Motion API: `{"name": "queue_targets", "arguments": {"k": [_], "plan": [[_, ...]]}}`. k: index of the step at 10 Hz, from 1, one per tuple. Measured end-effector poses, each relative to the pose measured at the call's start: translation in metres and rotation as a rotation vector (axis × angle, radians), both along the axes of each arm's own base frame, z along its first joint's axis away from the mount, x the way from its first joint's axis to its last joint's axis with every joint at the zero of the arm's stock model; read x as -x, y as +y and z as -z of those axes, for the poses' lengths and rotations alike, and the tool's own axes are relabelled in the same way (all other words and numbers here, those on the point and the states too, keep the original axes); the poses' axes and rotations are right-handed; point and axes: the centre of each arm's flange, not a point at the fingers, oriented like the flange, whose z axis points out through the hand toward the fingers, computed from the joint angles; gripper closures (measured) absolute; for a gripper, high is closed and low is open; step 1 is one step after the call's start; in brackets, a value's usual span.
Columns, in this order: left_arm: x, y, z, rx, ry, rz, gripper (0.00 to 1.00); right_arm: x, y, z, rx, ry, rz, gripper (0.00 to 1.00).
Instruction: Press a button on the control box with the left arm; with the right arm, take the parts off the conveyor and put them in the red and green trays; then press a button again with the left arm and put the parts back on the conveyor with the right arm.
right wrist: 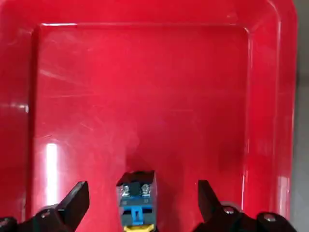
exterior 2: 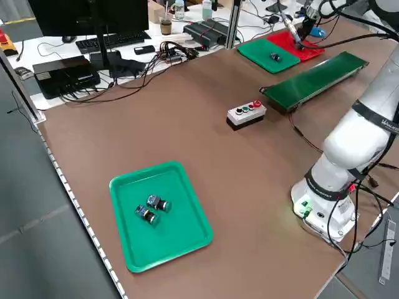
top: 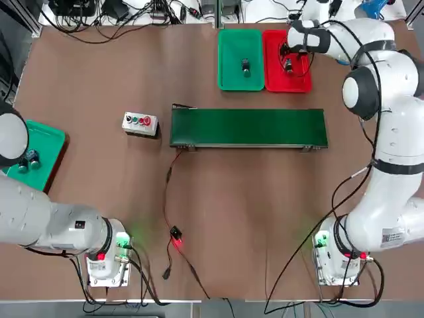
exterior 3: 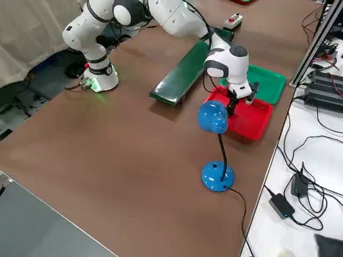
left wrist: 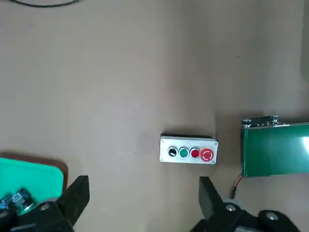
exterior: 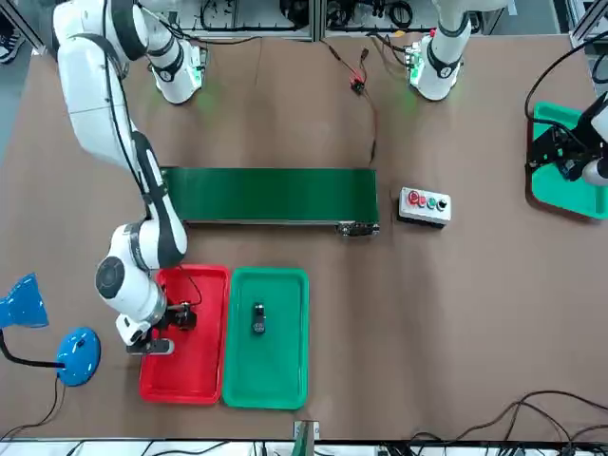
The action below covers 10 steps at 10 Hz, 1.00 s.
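My right gripper [right wrist: 141, 205] hangs low over the red tray [top: 298, 79], open, its fingers standing clear on either side of a small black and blue part [right wrist: 136, 198] that lies on the tray floor. Another part [top: 245, 66] rests in the green tray [top: 228, 73] beside it. The green conveyor [top: 248, 127] carries nothing. The control box [top: 140, 123], with its row of buttons, sits off the conveyor's left end. My left gripper [left wrist: 142, 193] is open, raised at the table's left side, well back from the control box [left wrist: 188, 149].
A second green tray [exterior 2: 181, 230] at the far left holds two small parts [exterior 2: 153, 208], under my left arm. A blue desk lamp [exterior 3: 214, 120] stands beyond the red tray. A cable with a red light [top: 175, 240] runs from the conveyor toward the bases.
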Motion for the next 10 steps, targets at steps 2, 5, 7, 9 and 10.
{"name": "queue_targets", "arguments": {"k": [2, 5, 7, 9, 10], "plan": [[0.000, 0.000, 0.000, 0.000, 0.000, 0.000, 0.00, 0.008, 0.000, 0.016, 0.010, -0.001, -0.008, 0.05], [0.000, 0.000, 0.000, 0.000, 0.000, 0.001, 0.00, 0.012, 0.009, 0.020, 0.013, 0.011, -0.023, 0.24], [0.000, -0.001, 0.000, 0.000, 0.000, 0.001, 0.00, 0.014, 0.007, 0.016, 0.025, 0.053, -0.026, 0.42], [0.000, -0.001, 0.000, 0.000, 0.000, 0.002, 0.00, 0.015, 0.008, 0.014, 0.026, 0.068, -0.029, 0.52], [0.000, -0.001, 0.000, 0.000, 0.000, 0.002, 0.00, 0.014, 0.009, 0.010, 0.026, 0.074, -0.030, 0.56]]}}
